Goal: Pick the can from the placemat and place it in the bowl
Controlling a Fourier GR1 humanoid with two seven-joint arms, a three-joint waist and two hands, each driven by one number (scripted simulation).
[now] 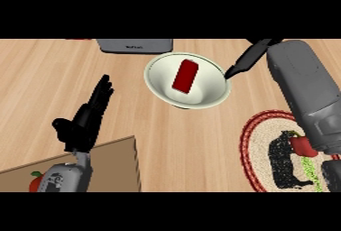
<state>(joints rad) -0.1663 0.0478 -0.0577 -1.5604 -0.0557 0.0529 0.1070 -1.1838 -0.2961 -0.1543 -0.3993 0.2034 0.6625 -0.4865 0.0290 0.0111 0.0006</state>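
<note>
- So the bowl (188, 81) is sitting on the wooden worktop (40, 76) up toward the far edge, roughly mid-width, and it's a pale cream one, tilting a bit toward the camera.
- The red can (185, 76) is lying on its side inside the bowl, slanting across the middle of it, with nothing touching it.
- The placemat (266, 135) is lying at the near right corner of the worktop, round with a red rim and a black animal picture on it. Most of its right side is hiding under the grey forearm.
- The right hand (248, 56) is hanging just beside the bowl's right rim near the far edge. Its fingers are pointing straight out, not curling, and one fingertip is sitting right at the rim. It's not holding anything.
- The left hand (86, 119) is resting at the left, fingers straight, apart and pointing up toward the far edge, nothing in it.
- A dark grey box-like thing (135, 45) is sitting at the far edge just behind the bowl.
- A brown board (113, 162) is covering the near left corner, with something small and red (34, 180) peeking out beside the left wrist; can't tell what it is.
</note>
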